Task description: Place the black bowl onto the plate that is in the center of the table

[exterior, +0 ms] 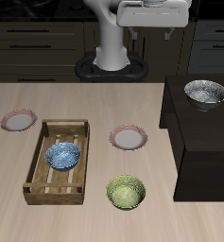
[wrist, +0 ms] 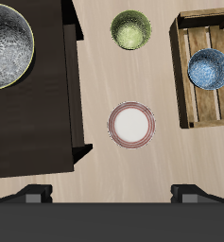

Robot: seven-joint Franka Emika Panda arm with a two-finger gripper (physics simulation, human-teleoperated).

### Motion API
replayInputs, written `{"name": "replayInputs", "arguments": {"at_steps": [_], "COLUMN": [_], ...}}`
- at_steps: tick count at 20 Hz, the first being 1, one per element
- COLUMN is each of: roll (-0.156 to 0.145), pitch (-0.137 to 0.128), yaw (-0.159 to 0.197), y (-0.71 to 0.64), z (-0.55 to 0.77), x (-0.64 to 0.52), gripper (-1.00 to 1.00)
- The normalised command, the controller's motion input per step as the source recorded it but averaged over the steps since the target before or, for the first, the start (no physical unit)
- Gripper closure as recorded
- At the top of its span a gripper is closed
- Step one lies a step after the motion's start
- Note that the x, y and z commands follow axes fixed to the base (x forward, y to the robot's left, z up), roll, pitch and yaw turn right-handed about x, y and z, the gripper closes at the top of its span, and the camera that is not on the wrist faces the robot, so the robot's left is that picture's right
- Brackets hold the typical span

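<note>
Sitting on top of the dark cabinet (exterior: 200, 132), at its back end, the black bowl (exterior: 206, 93) rests upright in the exterior view, its speckled silvery inside facing up and its rim free all round. It looks stiff and light, probably ceramic or metal, with a smooth wall that could slip, so the thin rim is the likely place to pinch, one finger inside and one outside. The plate (exterior: 129, 139) lies flat on the surface (exterior: 85, 104) in the middle, just beside the cabinet's foot and lower than the bowl, between a wooden crate (exterior: 57, 161) holding a blue bowl (exterior: 62, 156) and the cabinet. A green bowl (exterior: 126, 193) stands nearer the front edge, and a second plate (exterior: 18, 120) lies beyond the crate. The pincer (exterior: 153, 14) hangs high at the back, well apart from the bowl; whether it is open cannot be told here.

From the wrist view, the bowl (wrist: 8, 43) sits on the cabinet (wrist: 33, 95), off to one side of the pincer (wrist: 109, 193), whose two fingertips stand wide apart with nothing between them. The plate (wrist: 131, 125) lies almost straight below it.
</note>
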Motion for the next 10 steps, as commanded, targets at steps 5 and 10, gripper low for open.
{"name": "replayInputs", "arguments": {"at_steps": [5, 10], "roll": [-0.002, 0.021], "pitch": [0.007, -0.012], "yaw": [0.017, 0.01], "y": [0.27, 0.31], "z": [0.06, 0.14], "x": [0.15, 0.08], "gripper": [-1.0, -1.0]}}
